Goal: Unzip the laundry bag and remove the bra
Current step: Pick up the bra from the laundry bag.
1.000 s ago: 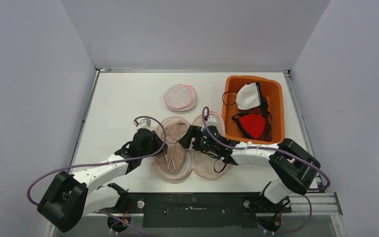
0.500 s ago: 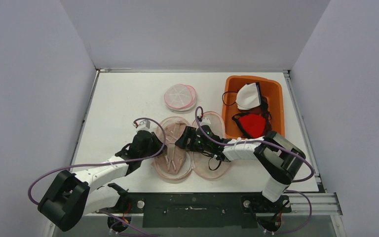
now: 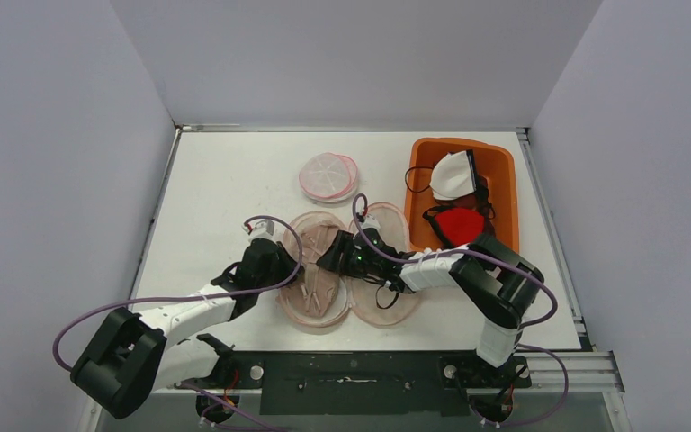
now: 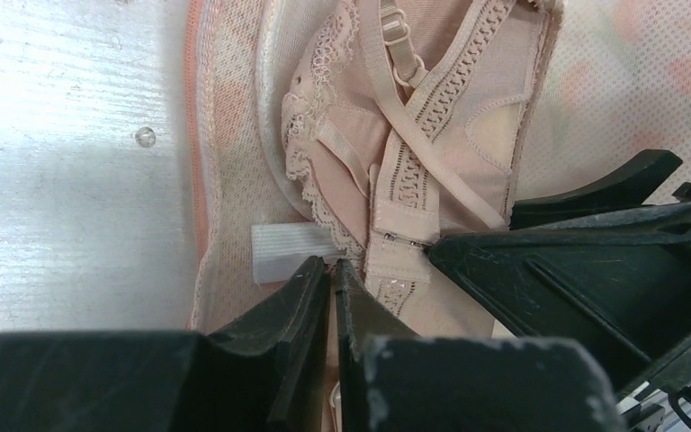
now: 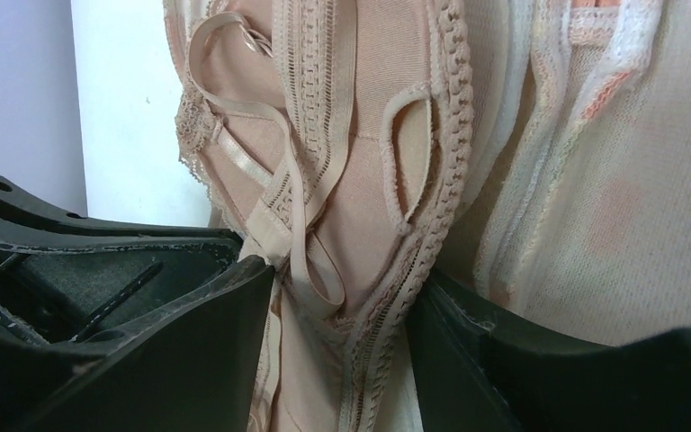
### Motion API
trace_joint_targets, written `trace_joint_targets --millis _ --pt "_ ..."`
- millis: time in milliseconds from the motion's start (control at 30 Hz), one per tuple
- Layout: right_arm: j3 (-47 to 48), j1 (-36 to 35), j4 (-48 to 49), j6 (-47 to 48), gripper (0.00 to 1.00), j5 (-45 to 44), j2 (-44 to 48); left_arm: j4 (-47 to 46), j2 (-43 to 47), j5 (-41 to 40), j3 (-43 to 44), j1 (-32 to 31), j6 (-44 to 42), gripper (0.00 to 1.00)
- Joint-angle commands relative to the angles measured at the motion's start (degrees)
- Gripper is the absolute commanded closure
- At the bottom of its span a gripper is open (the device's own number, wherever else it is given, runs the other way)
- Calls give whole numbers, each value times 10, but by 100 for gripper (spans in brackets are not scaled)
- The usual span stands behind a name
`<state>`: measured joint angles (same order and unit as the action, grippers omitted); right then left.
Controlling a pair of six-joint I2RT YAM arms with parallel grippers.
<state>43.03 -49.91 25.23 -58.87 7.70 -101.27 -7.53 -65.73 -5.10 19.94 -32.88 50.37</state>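
The round mesh laundry bag lies unzipped and spread into two halves in front of both arms. A beige lace bra rests in its left half. In the left wrist view my left gripper is shut at the bra's edge, beside a white label. From the right, my right gripper has its fingers on both sides of a bunched fold of the bra. Bag mesh lies to that fold's right. Both grippers meet over the left half, left gripper, right gripper.
An orange bin stands at the right and holds a white garment and a red one. A second small round pink-rimmed bag lies further back. White walls enclose the table on three sides.
My right gripper has moved slightly left and lower over the bra and narrowed around it. The left gripper has stayed at the bra's left edge.
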Motion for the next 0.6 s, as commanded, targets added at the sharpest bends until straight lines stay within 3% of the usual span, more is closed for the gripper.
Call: trace_joint_targets --millis 0,133,567 --pt "20 3 38 -13 44 10 -9 -37 -6 6 -3 3 0 94" --pt "19 3 49 -15 48 13 -15 -40 -9 9 -3 3 1 95" --pt "14 -2 52 3 94 20 6 -24 11 13 1 3 2 96"
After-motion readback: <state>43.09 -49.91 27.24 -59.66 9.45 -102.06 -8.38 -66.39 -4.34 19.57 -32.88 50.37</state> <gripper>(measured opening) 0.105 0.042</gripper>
